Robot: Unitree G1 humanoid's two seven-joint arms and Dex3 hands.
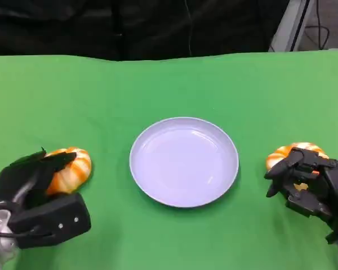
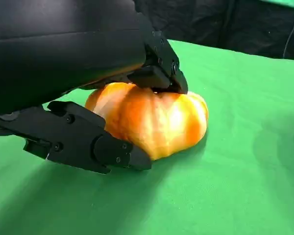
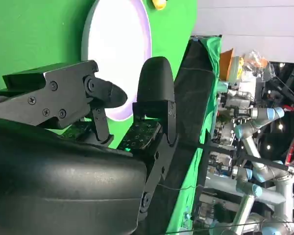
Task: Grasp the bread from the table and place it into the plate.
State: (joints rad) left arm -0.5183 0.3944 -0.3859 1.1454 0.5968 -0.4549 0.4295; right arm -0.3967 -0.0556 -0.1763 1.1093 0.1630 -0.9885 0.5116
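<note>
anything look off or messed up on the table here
Nothing stands out. The plate sits flat and bare in the middle of the green table, unchipped as far as shows. One bread roll lies whole under the left hand, its fingers around it; the other roll lies by the right hand.

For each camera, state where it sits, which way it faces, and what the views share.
Head view: above, looking down at the plate, both bread pieces and both hands.
Left wrist view: behind the left hand, facing the left bread.
Right wrist view: behind the right hand, facing the plate and lab beyond.
Shared: plate, green table.
</note>
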